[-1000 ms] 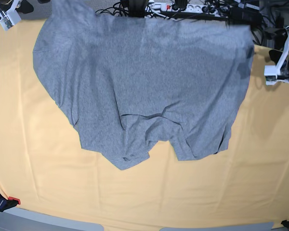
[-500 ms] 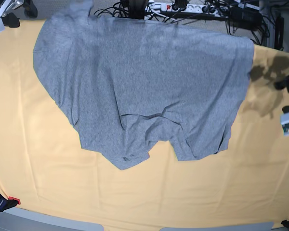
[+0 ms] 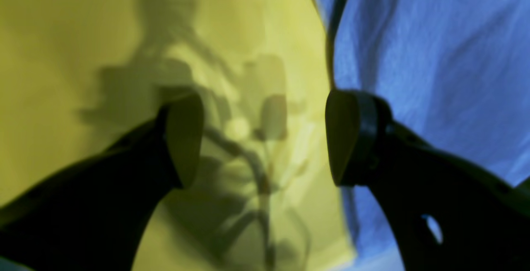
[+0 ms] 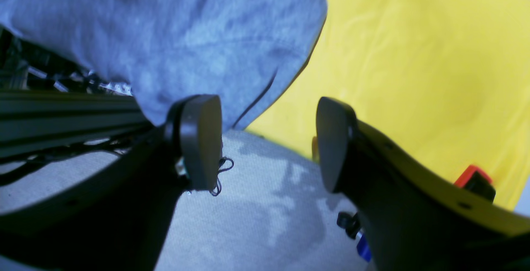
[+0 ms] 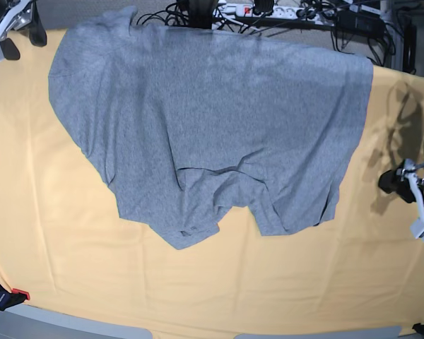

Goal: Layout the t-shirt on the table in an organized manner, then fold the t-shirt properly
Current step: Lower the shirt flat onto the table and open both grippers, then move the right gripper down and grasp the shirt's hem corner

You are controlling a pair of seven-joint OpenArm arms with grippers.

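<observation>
Since the earlier pictures my left gripper [image 5: 410, 185] has come down the right side of the scene, from up by the far corner of the t-shirt [image 5: 212, 120] to a spot lower down and nearer to me. My right gripper [image 5: 18, 32] has shifted a little at the far left corner. The shirt's far edge has dropped; I see no other change in how the shirt lies.

I see the t-shirt spread on the table [image 5: 42, 233], plain grey side up. Its far edge hangs over the far side of the table, close to a bunch of cables [image 5: 268, 10]. The near part is bunched up, with wrinkles and a folded lump in the middle.

My left gripper [image 3: 265, 138] has its jaws spread wide with nothing between them. It hangs over the yellow cloth, just to the right of the shirt's right edge [image 3: 434, 56], and drops a dark shadow [image 3: 232, 147] on the cloth.

My right gripper [image 4: 267, 142] also has its jaws spread wide and holds nothing. It sits past the far left corner of the table [image 4: 414, 56], close to the shirt's corner [image 4: 165, 35], over a grey floor [image 4: 269, 221]. It does not touch the shirt.
</observation>
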